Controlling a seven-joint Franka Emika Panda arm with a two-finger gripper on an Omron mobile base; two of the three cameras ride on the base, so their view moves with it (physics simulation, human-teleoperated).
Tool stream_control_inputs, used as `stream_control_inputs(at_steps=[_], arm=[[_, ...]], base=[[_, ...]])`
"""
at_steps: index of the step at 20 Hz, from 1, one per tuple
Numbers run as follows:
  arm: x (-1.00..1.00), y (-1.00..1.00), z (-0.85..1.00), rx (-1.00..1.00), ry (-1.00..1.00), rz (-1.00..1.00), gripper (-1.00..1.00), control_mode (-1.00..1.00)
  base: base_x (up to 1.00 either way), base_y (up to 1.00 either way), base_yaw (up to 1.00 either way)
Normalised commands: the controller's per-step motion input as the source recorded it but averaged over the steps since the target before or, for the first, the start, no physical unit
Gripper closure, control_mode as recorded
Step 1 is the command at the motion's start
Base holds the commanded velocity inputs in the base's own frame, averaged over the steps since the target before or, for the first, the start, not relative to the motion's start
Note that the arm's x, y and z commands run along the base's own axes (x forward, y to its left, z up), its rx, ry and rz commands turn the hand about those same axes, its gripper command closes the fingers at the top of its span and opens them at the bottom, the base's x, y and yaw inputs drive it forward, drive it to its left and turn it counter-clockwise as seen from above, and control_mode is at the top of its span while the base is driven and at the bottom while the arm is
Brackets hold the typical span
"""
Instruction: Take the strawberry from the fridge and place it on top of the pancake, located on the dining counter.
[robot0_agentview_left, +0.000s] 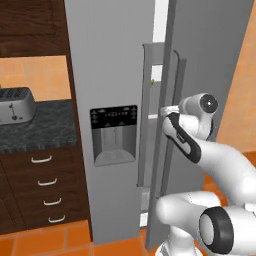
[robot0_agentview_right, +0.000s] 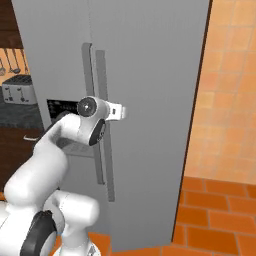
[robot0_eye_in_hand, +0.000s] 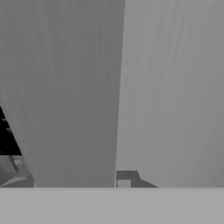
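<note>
The tall grey fridge (robot0_agentview_left: 115, 60) (robot0_agentview_right: 150, 75) stands right in front of me, its right door (robot0_agentview_left: 210, 45) swung partly open. Through the gap I see shelves and a small yellow-green fruit (robot0_agentview_left: 152, 81). My gripper (robot0_agentview_left: 168, 109) (robot0_agentview_right: 119, 112) reaches across the right door's long vertical handle (robot0_agentview_left: 176, 80) (robot0_agentview_right: 103, 160) at mid height and is shut on it. The fingers are on either side of the bar. In the hand view the grey door (robot0_eye_in_hand: 166, 87) looms very close. The strawberry, the pancake and the dining counter are out of view.
The black-panelled water dispenser (robot0_agentview_left: 114, 135) sits in the left door. A toaster (robot0_agentview_left: 15, 105) (robot0_agentview_right: 19, 90) stands on the dark granite worktop (robot0_agentview_left: 40, 130) to the left, above wooden drawers (robot0_agentview_left: 47, 182). An orange tiled wall (robot0_agentview_right: 225, 100) and floor lie to the right.
</note>
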Motion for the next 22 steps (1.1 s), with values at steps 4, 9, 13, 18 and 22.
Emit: stream_control_inputs(at_steps=[4,9,13,18,22], arm=[[-1.0,-1.0,-0.07,0.0,0.15,0.0,1.0,-1.0],[-1.0,-1.0,-0.07,0.01,0.22,0.0,1.0,-1.0],[-1.0,-1.0,-0.17,0.03,0.22,0.0,1.0,-1.0],[-0.76,-0.94,-0.05,0.09,0.21,0.0,1.0,-1.0],[-0.99,0.02,0.41,0.01,-0.04,-0.04,-1.0,-1.0]], base=[[0.0,0.0,0.0],[0.0,0.0,0.0],[0.0,0.0,0.0],[0.0,0.0,0.0],[0.0,0.0,0.0]])
